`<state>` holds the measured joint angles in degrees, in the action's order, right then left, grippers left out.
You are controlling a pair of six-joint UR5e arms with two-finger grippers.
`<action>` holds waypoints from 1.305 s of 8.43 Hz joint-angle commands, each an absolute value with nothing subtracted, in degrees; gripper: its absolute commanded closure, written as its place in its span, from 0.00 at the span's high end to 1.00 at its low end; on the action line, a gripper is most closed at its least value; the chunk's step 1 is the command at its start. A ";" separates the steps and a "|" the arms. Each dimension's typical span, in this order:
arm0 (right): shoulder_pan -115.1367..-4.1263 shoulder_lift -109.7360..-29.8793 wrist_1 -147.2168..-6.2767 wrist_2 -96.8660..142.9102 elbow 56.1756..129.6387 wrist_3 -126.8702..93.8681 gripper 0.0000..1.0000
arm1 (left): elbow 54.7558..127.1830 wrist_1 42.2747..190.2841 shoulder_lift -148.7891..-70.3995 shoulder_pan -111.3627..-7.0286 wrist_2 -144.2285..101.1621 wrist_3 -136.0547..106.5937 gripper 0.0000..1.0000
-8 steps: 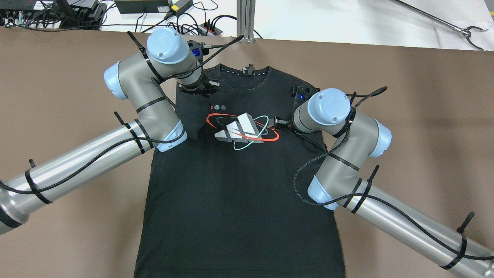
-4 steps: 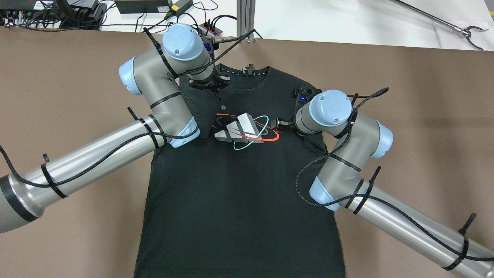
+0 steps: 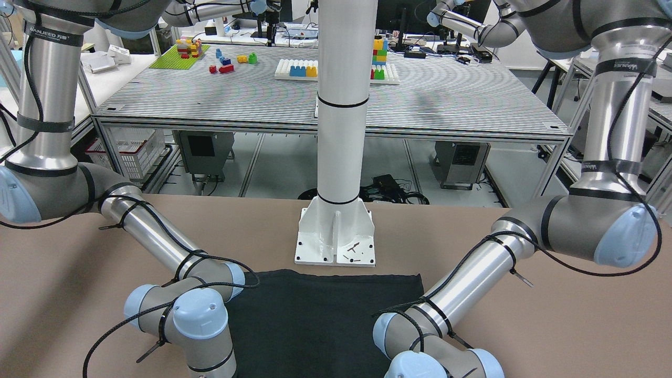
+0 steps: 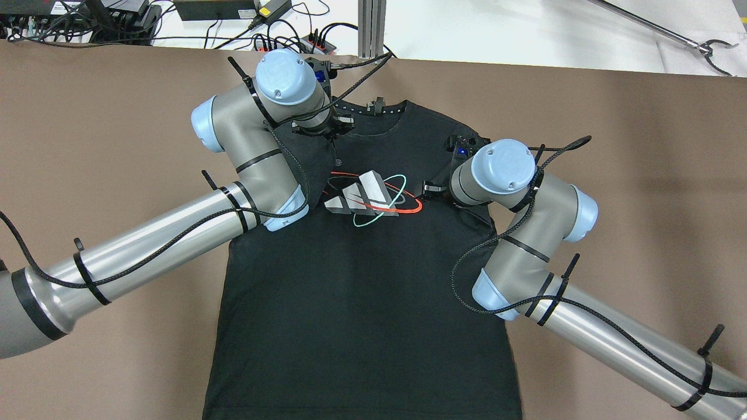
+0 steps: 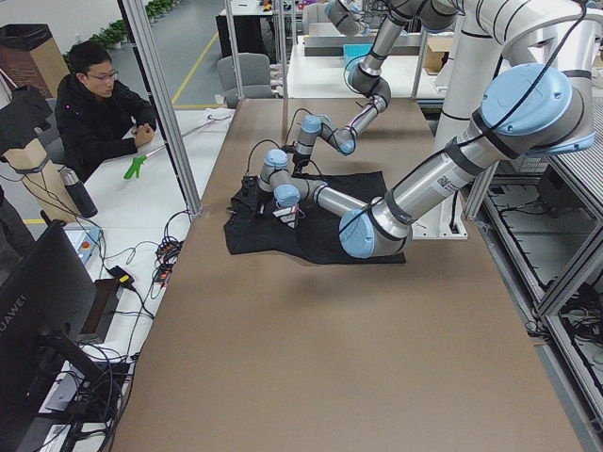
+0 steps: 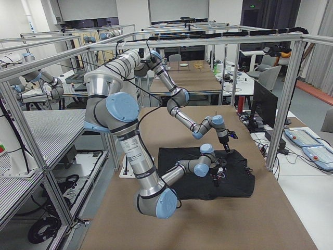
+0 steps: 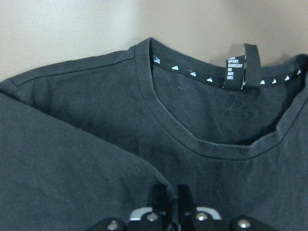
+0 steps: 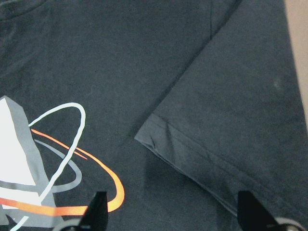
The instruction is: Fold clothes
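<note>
T-shirt (image 4: pixel 362 303) in down-pointing left pincer (image 7: pixel 171 193)

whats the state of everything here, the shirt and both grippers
t-shirt: spread flat on the table, print side up, both sleeves drawn in over the chest
left gripper: shut on the t-shirt, pinching the sleeve near the collar
right gripper: open over the t-shirt, holding nothing

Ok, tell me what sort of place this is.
Most likely a robotics lab: besides the table with the black T-shirt, more robot arms stand at neighbouring benches, toy bricks sit on one, and a person sits at a side desk.
</note>
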<state>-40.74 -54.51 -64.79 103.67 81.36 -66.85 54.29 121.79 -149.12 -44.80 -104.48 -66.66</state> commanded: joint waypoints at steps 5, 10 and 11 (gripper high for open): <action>-33.25 -61.14 -81.64 97.75 101.67 -82.35 0.94 | 101.09 109.98 -119.23 -37.89 -101.60 -80.74 0.94; -11.65 -76.68 -98.17 84.93 126.18 -112.00 0.71 | 114.87 109.78 -106.52 -28.66 -92.82 -89.03 0.94; -7.77 -80.73 -98.17 81.94 127.78 -113.80 0.67 | 115.05 109.78 -106.44 -27.70 -91.42 -89.82 0.94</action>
<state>-15.31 -73.22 -97.65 86.72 123.87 -106.54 114.21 109.80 -107.15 -29.33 -93.52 -88.08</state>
